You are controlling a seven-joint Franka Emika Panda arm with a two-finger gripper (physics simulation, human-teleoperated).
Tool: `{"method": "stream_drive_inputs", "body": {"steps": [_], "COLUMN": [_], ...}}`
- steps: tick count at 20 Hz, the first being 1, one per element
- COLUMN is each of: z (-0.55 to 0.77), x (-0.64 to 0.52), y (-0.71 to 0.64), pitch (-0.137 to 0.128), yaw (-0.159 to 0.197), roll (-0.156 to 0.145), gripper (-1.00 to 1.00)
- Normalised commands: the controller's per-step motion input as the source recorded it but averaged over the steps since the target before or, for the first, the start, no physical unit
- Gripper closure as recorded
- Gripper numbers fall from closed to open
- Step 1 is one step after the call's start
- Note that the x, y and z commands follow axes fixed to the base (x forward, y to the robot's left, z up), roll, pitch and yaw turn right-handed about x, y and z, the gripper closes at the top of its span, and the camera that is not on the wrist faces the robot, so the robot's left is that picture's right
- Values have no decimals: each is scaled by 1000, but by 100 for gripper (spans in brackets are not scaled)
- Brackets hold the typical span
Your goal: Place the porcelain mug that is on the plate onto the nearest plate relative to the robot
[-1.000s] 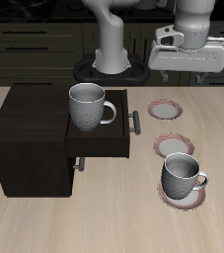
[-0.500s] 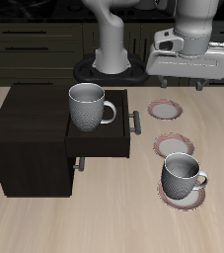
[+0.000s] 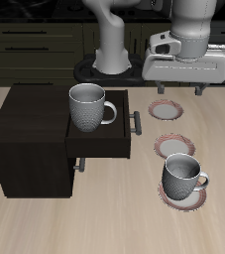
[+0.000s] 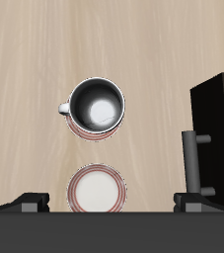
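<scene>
So the gripper (image 3: 179, 91) was hanging high up with nothing between its fingers, which were spread wide. The porcelain mug (image 3: 182, 177) sat well below them, on the plate (image 3: 183, 195) nearest the table's front edge, handle sticking out sideways. My take on doing the reach well: come straight down over the rim and pinch one wall on the side away from the handle, so the loop doesn't foul a finger. The target plate (image 3: 166, 110) lay almost directly under the fingers, and a third plate (image 3: 174, 148) sat between the two. Off to the side of the fingers stood a dark cabinet (image 3: 30, 139) with a look-alike mug (image 3: 87, 108) in an open drawer (image 3: 102, 145) poking toward the plates, so I'd have kept the descent clear of that.
</scene>
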Motion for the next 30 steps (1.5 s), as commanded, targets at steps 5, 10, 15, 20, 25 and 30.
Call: {"method": "stream_drive_inputs", "body": {"steps": [5,10,15,20,25,30], "z": [-52,-46,-42,-93,-219,-224], "x": [347,206,152,221,112,3], "y": [-141,2,6,-181,-129,-34], "pitch": [0,10,-16,-42,0,-64], "yaw": [-22,-21,1,-16,-15,-57], "roll": [-18,9,-4,-50,-43,-15], "gripper": [-100,-100,-100,-100,-100,-100]}}
